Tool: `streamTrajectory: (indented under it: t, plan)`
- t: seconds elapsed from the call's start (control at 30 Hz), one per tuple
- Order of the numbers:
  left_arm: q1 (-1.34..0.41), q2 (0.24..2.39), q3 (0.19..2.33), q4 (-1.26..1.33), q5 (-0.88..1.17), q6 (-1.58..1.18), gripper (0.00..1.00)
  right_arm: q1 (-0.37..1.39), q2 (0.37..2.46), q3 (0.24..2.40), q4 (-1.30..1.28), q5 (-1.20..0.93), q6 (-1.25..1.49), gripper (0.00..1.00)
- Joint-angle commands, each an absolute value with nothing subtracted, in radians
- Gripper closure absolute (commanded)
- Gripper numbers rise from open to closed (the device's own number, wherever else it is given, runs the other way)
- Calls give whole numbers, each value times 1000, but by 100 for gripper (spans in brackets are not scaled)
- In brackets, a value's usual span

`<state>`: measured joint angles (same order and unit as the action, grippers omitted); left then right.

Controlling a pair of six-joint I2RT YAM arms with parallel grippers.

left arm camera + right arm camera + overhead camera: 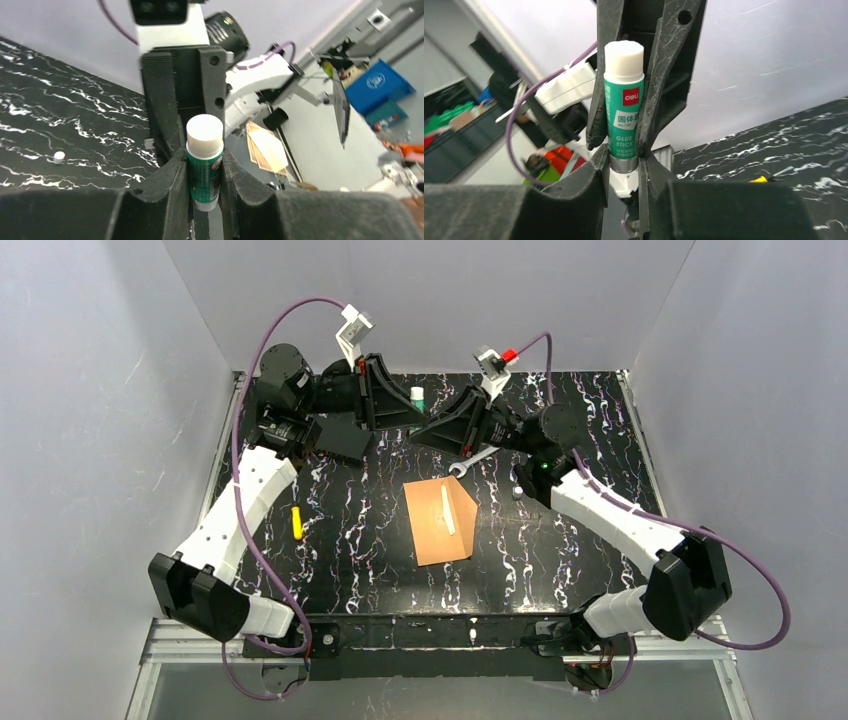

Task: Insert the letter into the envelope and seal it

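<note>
The orange-brown envelope [440, 530] lies flat in the middle of the table, with a thin white strip [447, 510] on it; the left wrist view shows the envelope [270, 150] past the fingers. The letter is hidden. At the back centre, a green glue stick [417, 397] with a white top stands upright between both grippers. My left gripper [205, 162] is shut on its green body [205, 172]. From the opposite side, my right gripper [623, 160] is opening around the stick's grey base [624, 164]. In the top view the left gripper [400, 405] and right gripper [440, 425] face each other.
A flat black rectangular object [345, 440] lies at the back left. A yellow item [296, 523] sits left of the envelope. Behind the envelope lies a silver wrench-like piece [470, 464], and to its right a small white cap [517, 492]. Grey walls surround the table.
</note>
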<state>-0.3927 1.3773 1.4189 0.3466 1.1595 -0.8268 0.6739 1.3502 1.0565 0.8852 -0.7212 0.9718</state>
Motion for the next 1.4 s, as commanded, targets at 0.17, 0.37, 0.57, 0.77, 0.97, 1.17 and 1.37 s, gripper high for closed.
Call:
streamTrajectory:
  t: [0.17, 0.37, 0.57, 0.77, 0.97, 1.17, 1.37]
  plan:
    - [-396, 1344, 1388, 393, 927, -816, 100, 712, 1282, 1204, 362, -492, 632, 25]
    - [-399, 1248, 1236, 385, 465, -932, 100, 754, 1224, 1093, 417, -107, 615, 24]
    - [-401, 1195, 1198, 342, 429, -997, 100, 810, 1317, 1199, 333, -111, 594, 26]
    - [-400, 1191, 1202, 300, 444, -1001, 100, 815, 1317, 1203, 356, -43, 624, 36]
    - [-400, 1187, 1203, 279, 457, -993, 100, 815, 1332, 1251, 342, -48, 620, 30]
    - [-399, 1190, 1202, 275, 471, -989, 100, 815, 1336, 1257, 357, -83, 619, 39]
    - [-399, 1192, 1213, 268, 488, -992, 100, 815, 1350, 1281, 343, -110, 637, 87]
